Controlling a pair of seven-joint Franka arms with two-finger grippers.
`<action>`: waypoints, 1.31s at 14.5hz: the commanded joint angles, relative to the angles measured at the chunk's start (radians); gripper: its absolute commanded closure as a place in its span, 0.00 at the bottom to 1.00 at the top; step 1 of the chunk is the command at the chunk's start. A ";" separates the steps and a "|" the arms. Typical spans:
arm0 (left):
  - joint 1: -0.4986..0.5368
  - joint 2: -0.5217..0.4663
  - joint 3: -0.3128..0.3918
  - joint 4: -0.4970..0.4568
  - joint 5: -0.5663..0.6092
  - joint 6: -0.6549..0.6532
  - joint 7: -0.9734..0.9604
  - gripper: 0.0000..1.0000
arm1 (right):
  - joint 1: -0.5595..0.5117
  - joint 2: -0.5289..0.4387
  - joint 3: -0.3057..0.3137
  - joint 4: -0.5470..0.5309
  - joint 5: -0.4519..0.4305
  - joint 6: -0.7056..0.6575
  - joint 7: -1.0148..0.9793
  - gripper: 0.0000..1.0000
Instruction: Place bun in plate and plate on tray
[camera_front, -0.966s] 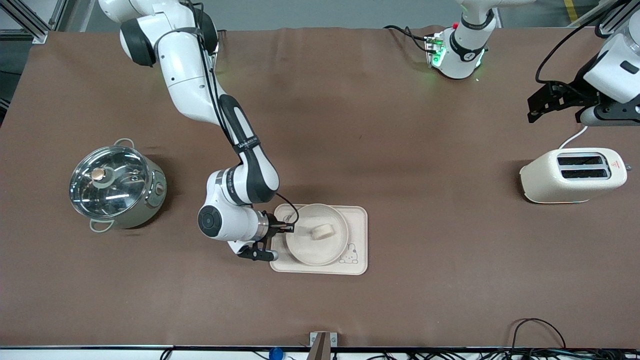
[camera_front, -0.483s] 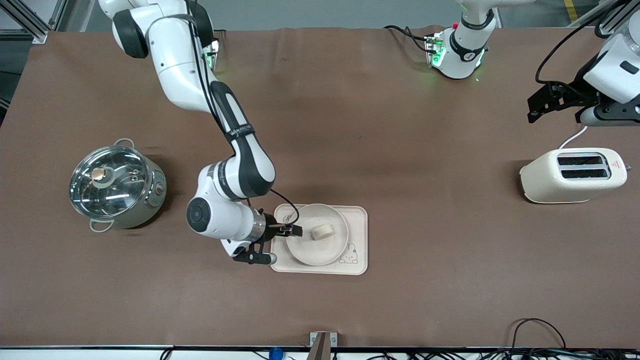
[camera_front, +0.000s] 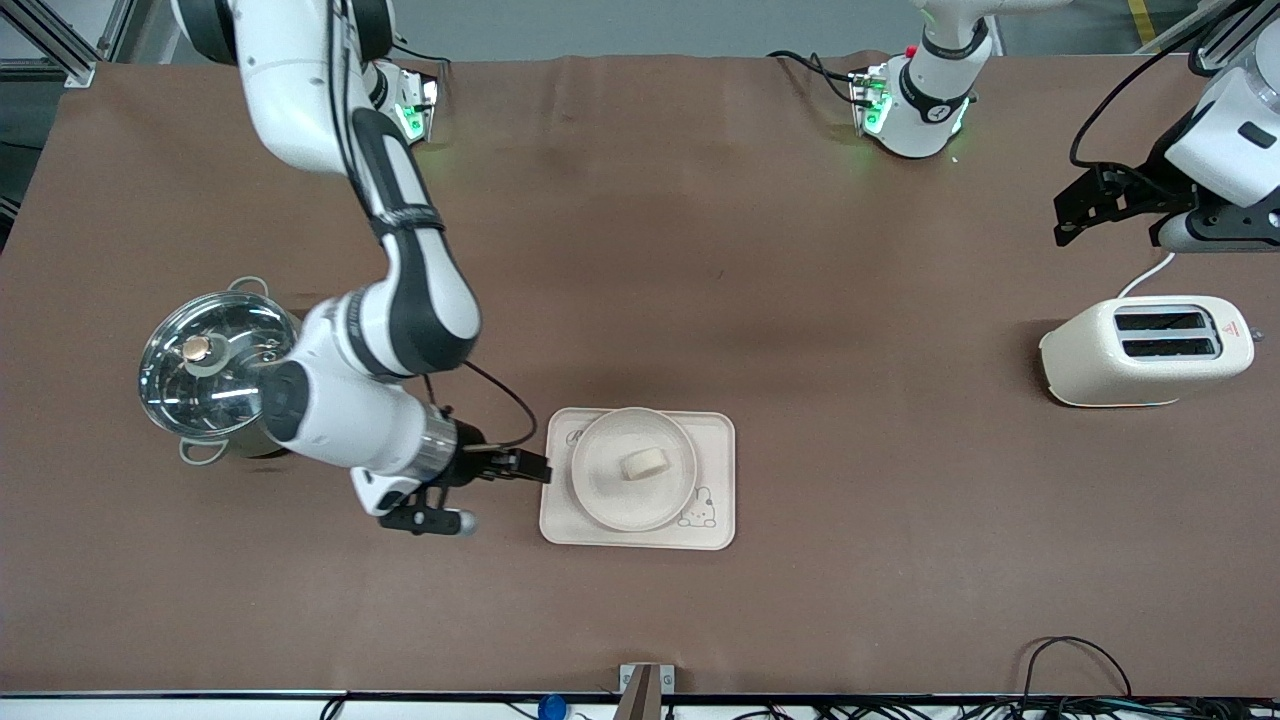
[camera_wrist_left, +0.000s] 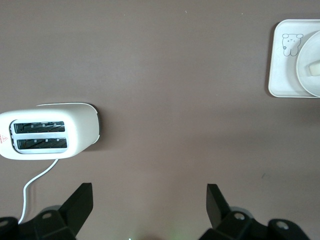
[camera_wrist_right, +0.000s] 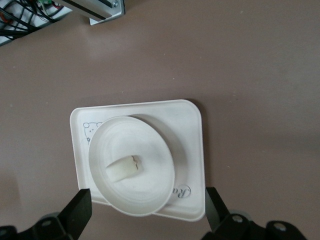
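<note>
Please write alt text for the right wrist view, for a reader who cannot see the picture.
A small pale cream oblong bun lies in a round cream-white plate, which sits on a cream rectangular tray with a bear drawing, on a brown table cover. The right gripper is open over the table beside the tray, holding nothing.

My right arm reaches down from 11 o'clock, elbow bent, its right pincer (camera_front: 533, 467) pointing toward 3 o'clock with fingers spread wide and empty. My left arm waits at 2 o'clock, left pincer (camera_wrist_left: 149, 210) gaping wide, holding nothing.
</note>
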 joint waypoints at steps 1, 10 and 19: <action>-0.002 -0.013 0.000 -0.009 -0.009 0.010 0.011 0.00 | -0.012 -0.307 -0.028 -0.324 -0.038 -0.006 -0.094 0.00; -0.005 -0.013 -0.006 -0.008 -0.012 0.010 0.010 0.00 | -0.310 -0.743 0.151 -0.340 -0.770 -0.519 -0.146 0.00; -0.005 -0.004 -0.018 0.025 -0.007 0.004 0.010 0.00 | -0.525 -0.802 0.307 -0.282 -0.849 -0.566 -0.206 0.00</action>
